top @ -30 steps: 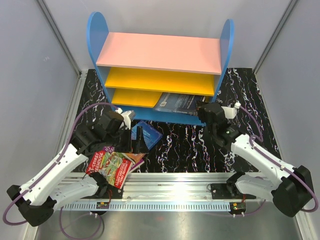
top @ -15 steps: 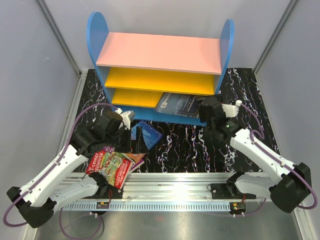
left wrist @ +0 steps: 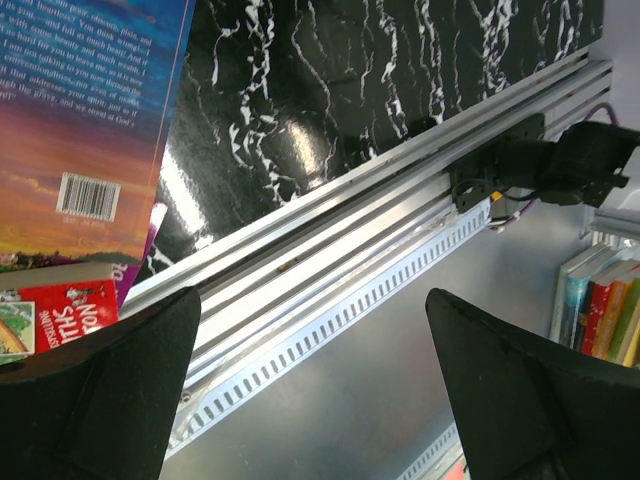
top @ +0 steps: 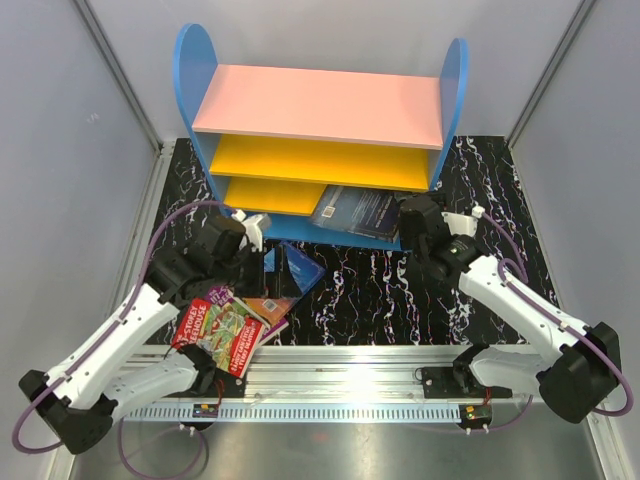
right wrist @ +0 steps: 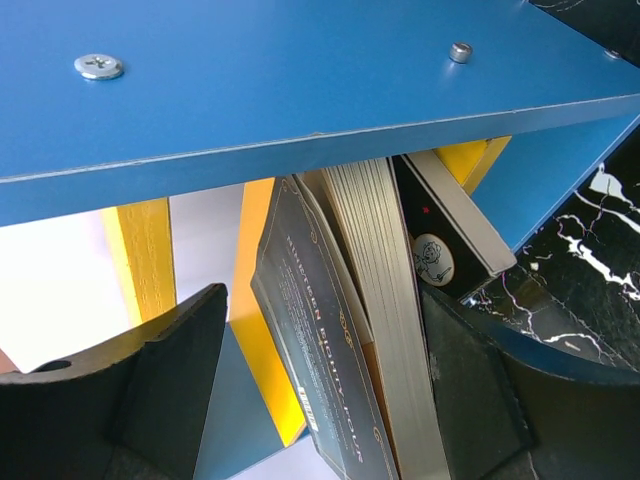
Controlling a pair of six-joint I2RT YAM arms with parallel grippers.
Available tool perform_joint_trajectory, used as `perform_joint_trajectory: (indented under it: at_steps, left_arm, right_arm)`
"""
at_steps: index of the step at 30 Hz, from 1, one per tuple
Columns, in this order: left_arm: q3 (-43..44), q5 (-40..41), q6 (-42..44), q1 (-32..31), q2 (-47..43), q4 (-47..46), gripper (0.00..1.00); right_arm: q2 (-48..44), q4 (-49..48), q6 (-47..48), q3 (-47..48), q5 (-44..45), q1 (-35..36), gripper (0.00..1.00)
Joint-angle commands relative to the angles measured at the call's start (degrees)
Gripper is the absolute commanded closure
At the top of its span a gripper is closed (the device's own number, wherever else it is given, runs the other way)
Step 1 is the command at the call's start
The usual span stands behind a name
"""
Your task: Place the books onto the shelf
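The shelf (top: 318, 105) stands at the back, with blue sides, a pink top and yellow boards. On its lower yellow board (right wrist: 250, 90) a black book with gold ornament (right wrist: 325, 330) lies next to a second black book (right wrist: 450, 235); both show as a dark stack (top: 355, 208). My right gripper (right wrist: 320, 395) (top: 410, 218) is open around the gold-ornament book, and its left finger (right wrist: 165, 385) stands clear of the cover. My left gripper (left wrist: 320, 400) (top: 272, 268) is open and empty high above the blue-orange book (left wrist: 85, 110) (top: 302, 270). A red Treehouse book (top: 222, 330) lies on a purple one.
An aluminium rail (top: 340, 368) runs along the near table edge between the arm bases. Grey walls close in both sides. The black marbled tabletop (top: 370, 290) lies between the two arms. Several upright books (left wrist: 600, 300) show off the table in the left wrist view.
My right gripper has opened and let go of the black book on the lower yellow board. My left gripper has shifted slightly back and stays open over the blue-orange book.
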State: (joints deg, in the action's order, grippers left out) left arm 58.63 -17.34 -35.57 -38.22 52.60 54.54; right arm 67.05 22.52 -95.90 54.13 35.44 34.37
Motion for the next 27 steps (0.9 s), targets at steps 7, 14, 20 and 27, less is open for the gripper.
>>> perform_joint_trajectory:
  at_steps: [7,14,20,27]
  left_arm:
    - [6.1,-3.5,-0.1,1.5,16.0,-17.0,0.18]
    - [12.1,4.0,0.7,1.5,26.6,-21.1,0.83]
    - [13.7,9.3,0.8,-0.5,29.0,-24.6,1.0]
    - [13.5,14.7,0.2,-5.3,31.6,-31.5,1.0]
  right_arm:
    - [-0.1,1.0,-1.5,2.8,2.4,-0.4,0.17]
    - [-0.2,2.3,0.5,4.7,1.8,-0.9,0.16]
    - [-0.4,2.9,0.7,4.3,0.6,-0.9,0.16]
    - [-1.0,2.8,0.6,3.5,0.9,-0.9,0.16]
